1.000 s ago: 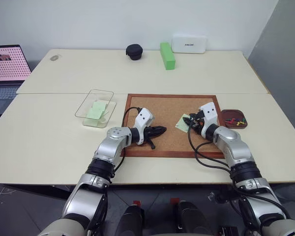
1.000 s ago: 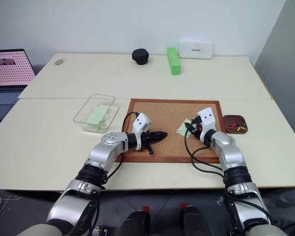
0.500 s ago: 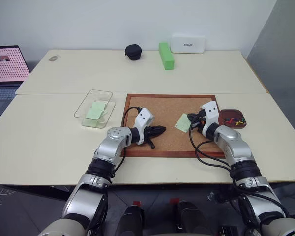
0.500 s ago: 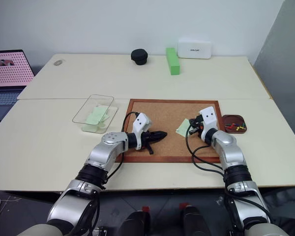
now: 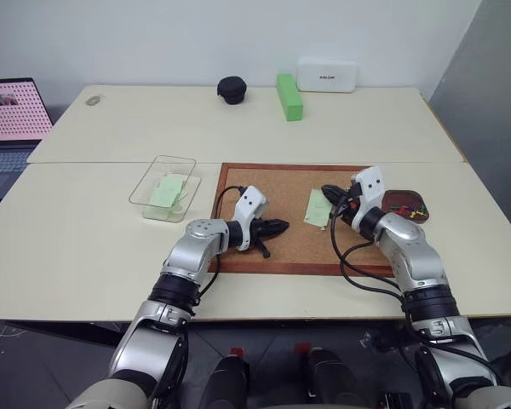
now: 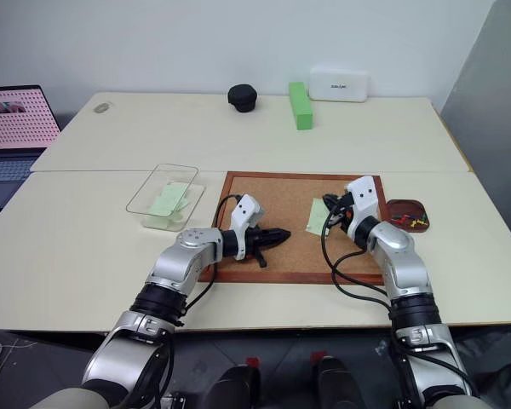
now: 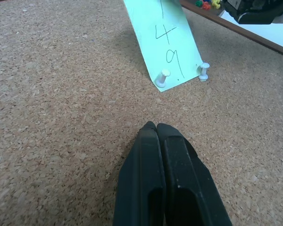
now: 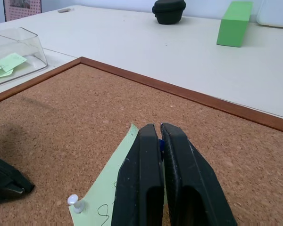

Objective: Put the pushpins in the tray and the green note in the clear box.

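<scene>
The green note (image 5: 316, 208) lies on the cork board (image 5: 281, 183), held by two white pushpins (image 7: 163, 77) at its near edge. My right gripper (image 5: 327, 191) hovers just above the note's far corner. It is shut, and a sliver of blue shows between its fingers (image 8: 151, 155), a pushpin's head. My left gripper (image 5: 283, 226) is shut with nothing in it and rests low over the board, left of the note. The maroon tray (image 5: 404, 196), right of the board, holds red and yellow pins. The clear box (image 5: 175, 159), left of the board, holds green slips.
At the back of the table stand a bright green block (image 5: 289, 95), a white box (image 5: 327, 75) and a black round case (image 5: 232, 89). A laptop (image 5: 13, 111) sits at the far left. The board's raised wooden frame (image 5: 298, 269) runs around the cork.
My right gripper shut at the note's far corner and then rose off the board. The note now lies a little more upright. The left gripper stayed where it was.
</scene>
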### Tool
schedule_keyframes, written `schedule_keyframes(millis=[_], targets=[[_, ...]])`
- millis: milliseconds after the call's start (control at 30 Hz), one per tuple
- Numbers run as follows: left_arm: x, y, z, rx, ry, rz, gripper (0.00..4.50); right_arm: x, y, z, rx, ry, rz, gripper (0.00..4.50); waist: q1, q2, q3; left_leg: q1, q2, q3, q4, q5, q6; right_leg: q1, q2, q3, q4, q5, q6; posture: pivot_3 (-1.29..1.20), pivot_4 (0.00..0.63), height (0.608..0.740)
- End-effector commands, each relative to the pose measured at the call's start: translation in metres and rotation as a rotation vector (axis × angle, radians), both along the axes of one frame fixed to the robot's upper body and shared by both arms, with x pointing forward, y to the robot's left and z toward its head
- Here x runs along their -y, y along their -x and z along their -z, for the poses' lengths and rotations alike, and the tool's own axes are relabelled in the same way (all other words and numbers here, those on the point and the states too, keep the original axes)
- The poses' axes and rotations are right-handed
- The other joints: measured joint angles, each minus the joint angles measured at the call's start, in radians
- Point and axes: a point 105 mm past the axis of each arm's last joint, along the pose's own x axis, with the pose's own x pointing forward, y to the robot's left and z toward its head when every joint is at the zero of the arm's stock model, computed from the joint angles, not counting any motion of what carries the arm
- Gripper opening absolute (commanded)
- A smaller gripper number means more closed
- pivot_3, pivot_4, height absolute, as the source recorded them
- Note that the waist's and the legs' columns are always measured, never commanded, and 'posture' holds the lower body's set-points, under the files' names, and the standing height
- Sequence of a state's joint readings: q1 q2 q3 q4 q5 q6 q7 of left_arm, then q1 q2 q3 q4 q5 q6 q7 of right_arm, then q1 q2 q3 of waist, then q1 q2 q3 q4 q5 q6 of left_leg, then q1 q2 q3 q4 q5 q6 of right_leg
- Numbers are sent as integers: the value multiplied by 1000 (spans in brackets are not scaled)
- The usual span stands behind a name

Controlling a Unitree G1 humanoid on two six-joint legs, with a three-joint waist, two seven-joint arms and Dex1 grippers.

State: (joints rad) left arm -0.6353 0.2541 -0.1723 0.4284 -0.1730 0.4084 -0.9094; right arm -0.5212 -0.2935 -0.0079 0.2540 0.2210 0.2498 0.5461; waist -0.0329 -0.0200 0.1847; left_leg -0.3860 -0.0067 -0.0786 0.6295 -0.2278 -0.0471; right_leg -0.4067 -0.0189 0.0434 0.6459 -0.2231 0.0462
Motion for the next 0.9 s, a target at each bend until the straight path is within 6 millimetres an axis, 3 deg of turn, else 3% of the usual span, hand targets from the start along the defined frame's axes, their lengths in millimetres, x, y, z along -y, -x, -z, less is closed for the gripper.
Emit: schedule_keyframes(millis=[33, 267, 400, 633, 733, 900], targets=[[4, 9, 17, -70, -32, 26, 0, 9, 1, -27, 87, -22, 26, 54, 0, 0, 0, 0, 0, 0, 0, 0, 0, 0, 0, 0, 0, 0, 0, 0, 150, 740], [5, 9, 16, -68, -30, 31, 0, 10, 12, -11, 29, 51, -9, 54, 0, 0, 0, 0, 0, 0, 0, 0, 0, 0, 0, 0, 0, 0, 0, 0, 150, 740], [5, 8, 14, -65, -30, 33, 0, 15, 15, -17, 44, 13, 16, 54, 0, 0, 0, 0, 0, 0, 0, 0, 0, 0, 0, 0, 0, 0, 0, 0, 150, 740], [3, 9, 15, -67, -34, 35, 0, 51, 7, -32, 96, -9, 229, 54, 0, 0, 0, 0, 0, 0, 0, 0, 0, 0, 0, 0, -1, 0, 0, 0, 150, 740], [3, 10, 15, -68, -33, 38, 0, 76, 6, -35, 113, 1, 345, 54, 0, 0, 0, 0, 0, 0, 0, 0, 0, 0, 0, 0, -1, 0, 0, 0, 150, 740], [4, 12, 15, -69, -31, 46, 0, 75, 14, -35, 109, 3, 324, 54, 0, 0, 0, 0, 0, 0, 0, 0, 0, 0, 0, 0, -1, 0, 0, 0, 150, 740]])
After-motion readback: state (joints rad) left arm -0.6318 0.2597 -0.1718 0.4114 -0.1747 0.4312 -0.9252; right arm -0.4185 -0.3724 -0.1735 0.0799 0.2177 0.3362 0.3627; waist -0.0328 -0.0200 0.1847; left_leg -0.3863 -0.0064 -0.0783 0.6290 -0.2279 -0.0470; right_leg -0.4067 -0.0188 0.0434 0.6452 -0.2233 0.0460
